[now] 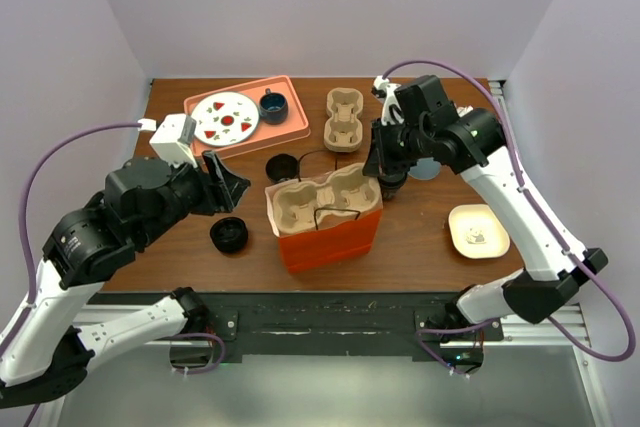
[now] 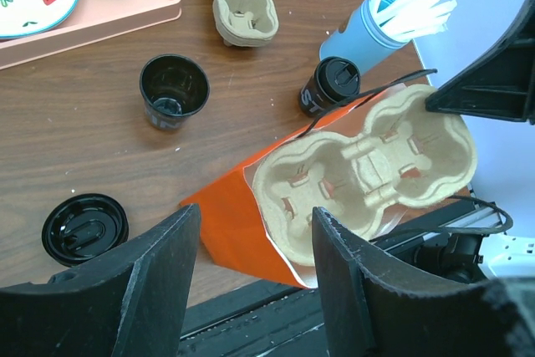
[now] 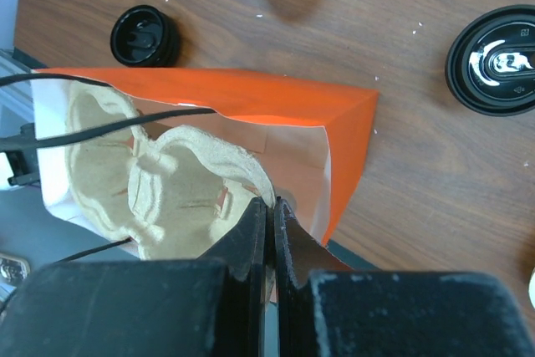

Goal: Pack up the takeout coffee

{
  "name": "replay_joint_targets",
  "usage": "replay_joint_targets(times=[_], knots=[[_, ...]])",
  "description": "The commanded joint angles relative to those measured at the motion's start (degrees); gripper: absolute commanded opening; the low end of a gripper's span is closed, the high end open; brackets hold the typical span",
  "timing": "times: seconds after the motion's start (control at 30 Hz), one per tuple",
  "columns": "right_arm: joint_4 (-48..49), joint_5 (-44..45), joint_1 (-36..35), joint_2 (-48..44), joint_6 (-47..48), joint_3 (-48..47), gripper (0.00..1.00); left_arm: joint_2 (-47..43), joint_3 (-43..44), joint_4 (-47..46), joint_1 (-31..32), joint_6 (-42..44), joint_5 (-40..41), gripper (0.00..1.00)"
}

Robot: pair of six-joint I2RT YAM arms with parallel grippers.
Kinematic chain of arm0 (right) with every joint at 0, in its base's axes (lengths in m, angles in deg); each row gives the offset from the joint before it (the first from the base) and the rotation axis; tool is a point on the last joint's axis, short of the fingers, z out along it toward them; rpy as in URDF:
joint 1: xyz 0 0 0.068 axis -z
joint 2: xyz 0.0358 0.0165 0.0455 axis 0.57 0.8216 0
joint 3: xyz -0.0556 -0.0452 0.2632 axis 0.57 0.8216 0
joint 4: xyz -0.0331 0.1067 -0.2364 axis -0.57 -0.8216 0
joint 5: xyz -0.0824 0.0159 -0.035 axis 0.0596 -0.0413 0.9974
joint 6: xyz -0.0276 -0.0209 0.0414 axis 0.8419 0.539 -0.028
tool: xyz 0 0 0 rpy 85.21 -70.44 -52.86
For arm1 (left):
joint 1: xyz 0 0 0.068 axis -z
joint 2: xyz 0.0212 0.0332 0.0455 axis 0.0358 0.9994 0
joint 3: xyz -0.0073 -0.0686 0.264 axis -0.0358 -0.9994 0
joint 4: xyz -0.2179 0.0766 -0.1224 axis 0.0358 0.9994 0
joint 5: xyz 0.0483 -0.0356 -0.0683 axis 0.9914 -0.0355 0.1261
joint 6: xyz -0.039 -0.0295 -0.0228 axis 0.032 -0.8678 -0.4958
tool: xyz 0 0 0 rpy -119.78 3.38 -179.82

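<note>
The takeout coffee (image 2: pixel 333 83), a dark cup with a black sip lid, stands on the table just behind the orange paper bag (image 1: pixel 330 239). It also shows in the right wrist view (image 3: pixel 144 35); in the top view my right arm partly hides it. A cardboard cup carrier (image 1: pixel 318 202) sits in the bag's mouth. My right gripper (image 3: pixel 272 206) is shut on the carrier's rim at the bag's right end (image 1: pixel 385 179). My left gripper (image 2: pixel 255 223) is open and empty, left of the bag (image 1: pixel 228 187).
A lidless dark cup (image 1: pixel 282 165) and a loose black lid (image 1: pixel 230 235) lie left of the bag. A pink tray (image 1: pixel 290 132) holds a plate and a blue cup. Spare carriers (image 1: pixel 343 119), a blue cup of white sticks (image 2: pixel 376 27) and a small white dish (image 1: pixel 478 230) are nearby.
</note>
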State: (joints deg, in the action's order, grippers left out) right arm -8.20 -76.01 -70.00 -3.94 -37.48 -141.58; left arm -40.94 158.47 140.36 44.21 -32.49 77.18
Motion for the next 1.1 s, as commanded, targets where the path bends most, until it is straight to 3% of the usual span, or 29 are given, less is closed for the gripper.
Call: replay_joint_targets(times=[0.0,0.47,0.5,0.63,0.73,0.9,1.07], knots=[[3.23,0.07,0.09,-2.37,-0.94,2.01,0.00,-0.72,-0.26,-0.82,0.15,-0.23,0.67,0.61],[11.67,-1.33,0.18,-4.04,-0.15,7.90,0.00,-1.16,-0.25,-0.03,0.15,-0.40,1.46,0.61],[11.84,-0.90,0.09,-4.04,-0.24,8.25,0.03,-1.16,-0.34,-0.03,0.15,-0.49,1.46,0.61],[11.93,0.86,0.18,-4.74,-0.15,8.69,0.35,-1.25,-0.17,0.23,0.15,-0.41,1.73,0.61],[10.88,3.14,0.18,-5.00,-0.06,6.85,0.48,-0.99,0.10,0.49,0.15,-0.23,1.82,0.61],[9.21,5.35,0.18,-4.40,0.29,0.36,0.52,-0.64,-0.08,0.85,0.15,0.21,1.99,0.62],[3.52,7.53,0.09,-2.37,1.61,-1.76,0.48,0.24,-0.95,1.02,0.15,0.30,0.77,0.62]])
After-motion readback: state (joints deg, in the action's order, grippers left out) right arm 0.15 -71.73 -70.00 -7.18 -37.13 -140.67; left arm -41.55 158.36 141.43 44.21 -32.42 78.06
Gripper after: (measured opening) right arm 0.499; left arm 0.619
